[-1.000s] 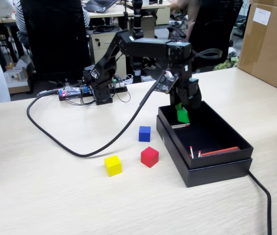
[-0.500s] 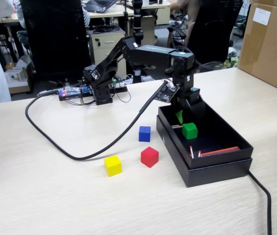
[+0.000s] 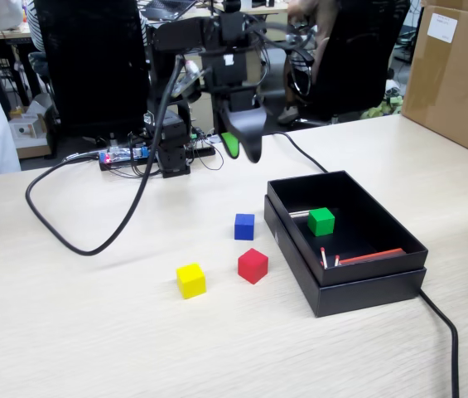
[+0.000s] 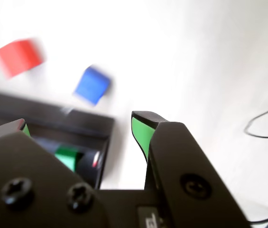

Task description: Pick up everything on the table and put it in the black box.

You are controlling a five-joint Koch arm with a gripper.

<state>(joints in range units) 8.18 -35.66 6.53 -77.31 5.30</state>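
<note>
I see my gripper (image 3: pixel 242 148) raised with jaws apart and empty, the small green cube (image 3: pixel 321 221) inside the shallow matte black cardboard box (image 3: pixel 366 286) near the table's right edge.

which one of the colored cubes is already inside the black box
The green cube. It sits inside the black box, while the blue cube, red cube and yellow cube lie on the table.

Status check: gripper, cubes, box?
Gripper open, empty, raised. Green cube in black box. Blue cube, red cube, yellow cube on table, unobstructed.
</note>
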